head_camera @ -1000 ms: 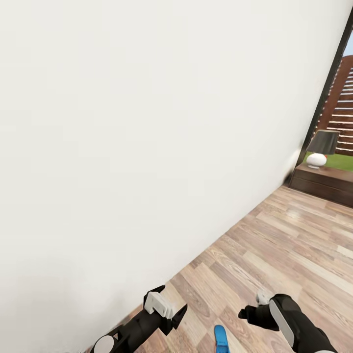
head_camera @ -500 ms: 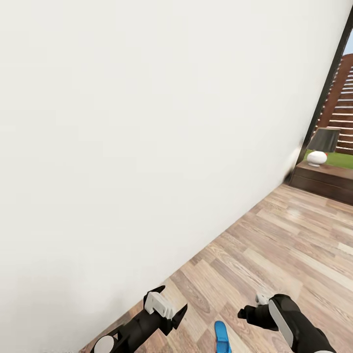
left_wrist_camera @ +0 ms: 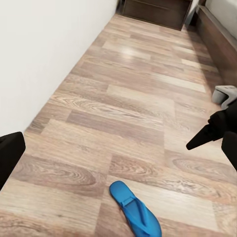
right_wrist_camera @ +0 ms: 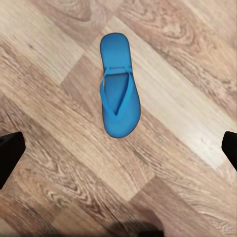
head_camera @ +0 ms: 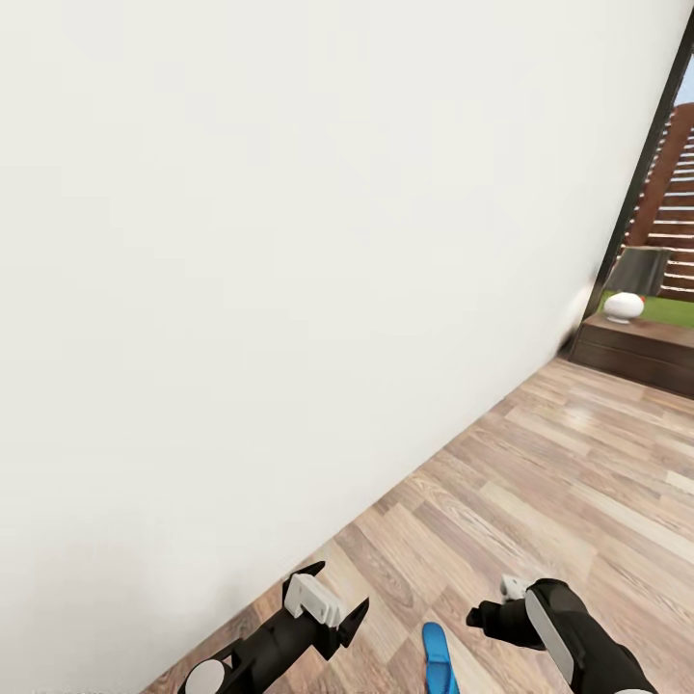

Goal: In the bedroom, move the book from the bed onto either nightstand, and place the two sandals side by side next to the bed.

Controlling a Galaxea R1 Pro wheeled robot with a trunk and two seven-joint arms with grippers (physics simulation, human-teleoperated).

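Observation:
One bright blue sandal [head_camera: 437,663] lies flat on the wood floor between my two arms, close to the white wall. The right wrist view looks straight down on the sandal [right_wrist_camera: 117,88], and my right gripper [right_wrist_camera: 118,148] hovers above it, open, its dark fingertips [right_wrist_camera: 10,154] wide apart. My left gripper [head_camera: 337,593] is open and empty just left of the sandal [left_wrist_camera: 136,211]. The bed's dark frame [left_wrist_camera: 217,47] and pale mattress [left_wrist_camera: 224,10] show far off in the left wrist view. A dark nightstand [head_camera: 641,352] stands by the window. The book is out of view.
The white wall [head_camera: 289,241] runs close along my left side. A lamp [head_camera: 631,289] with a dark shade and white base stands on the nightstand. Wood-plank floor [head_camera: 559,482] stretches ahead towards the dark-framed window [head_camera: 651,173].
The whole picture has shifted a little, so the camera has moved. Slightly more of the sandal shows at the bottom edge. Both grippers hold the same open pose.

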